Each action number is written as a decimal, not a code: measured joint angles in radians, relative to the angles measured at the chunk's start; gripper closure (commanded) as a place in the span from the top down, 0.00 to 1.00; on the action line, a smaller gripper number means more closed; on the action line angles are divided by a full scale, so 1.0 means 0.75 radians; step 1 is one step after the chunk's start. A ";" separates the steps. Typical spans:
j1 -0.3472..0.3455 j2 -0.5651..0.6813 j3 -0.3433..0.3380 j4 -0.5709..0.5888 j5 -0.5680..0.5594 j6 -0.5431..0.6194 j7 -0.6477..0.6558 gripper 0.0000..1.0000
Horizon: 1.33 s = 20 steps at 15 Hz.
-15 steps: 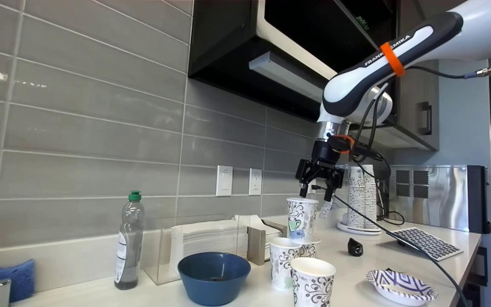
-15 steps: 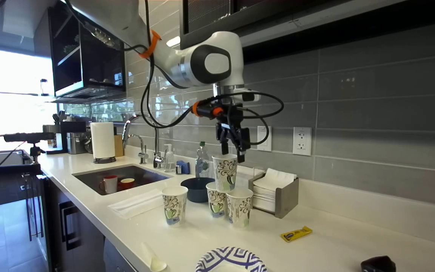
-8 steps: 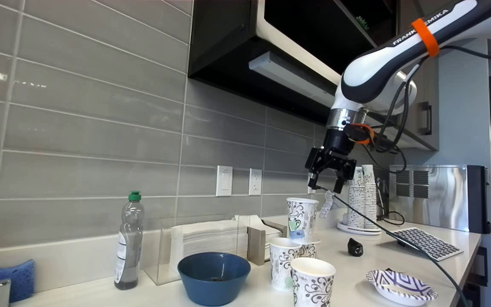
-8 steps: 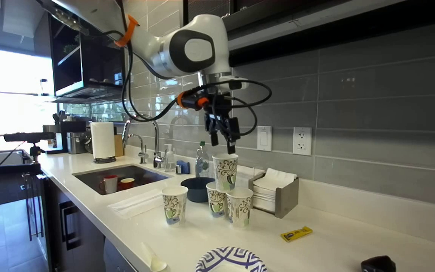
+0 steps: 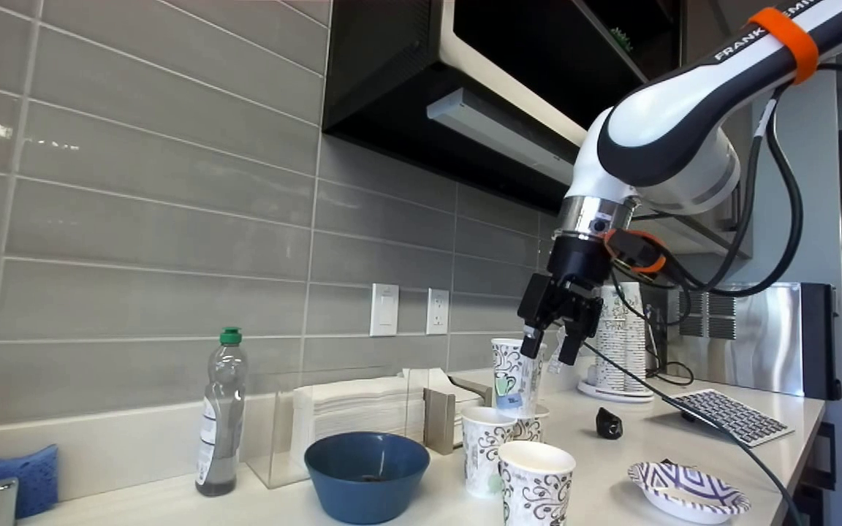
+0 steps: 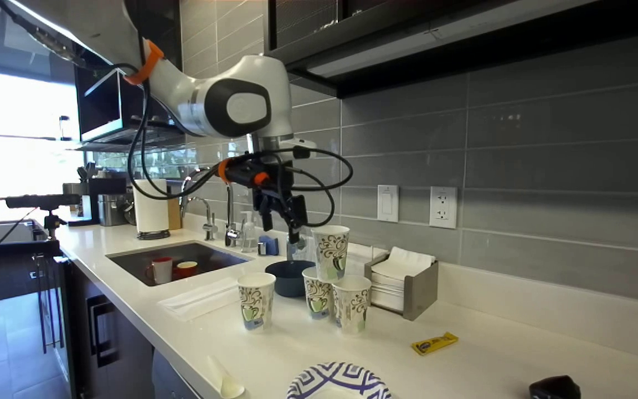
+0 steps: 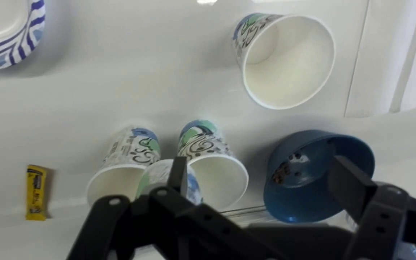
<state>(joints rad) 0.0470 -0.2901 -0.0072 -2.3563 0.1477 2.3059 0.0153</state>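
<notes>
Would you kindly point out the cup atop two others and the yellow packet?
Cup atop two others [image 6: 330, 254], in an exterior view: its patterned side.
Yellow packet [image 7: 36, 192], in the wrist view: its printed face.

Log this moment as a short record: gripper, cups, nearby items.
Gripper: open, holding nothing
Nearest thing: top cup, visibly apart from it in an exterior view
Top cup support: two lower cups, upright, side by side
Lone cup: upright, standing separately
Bowl: blue, dark bits inside
Packet: yellow, lying on the counter
</notes>
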 measured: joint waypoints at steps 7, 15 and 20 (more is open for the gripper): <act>0.059 0.012 0.022 -0.123 0.007 0.004 -0.084 1.00; 0.047 0.077 0.021 -0.170 0.007 0.003 -0.081 1.00; 0.020 0.130 0.013 -0.167 0.007 0.005 -0.049 1.00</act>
<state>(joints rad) 0.0619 -0.1926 0.0029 -2.4817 0.1529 2.3093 -0.0214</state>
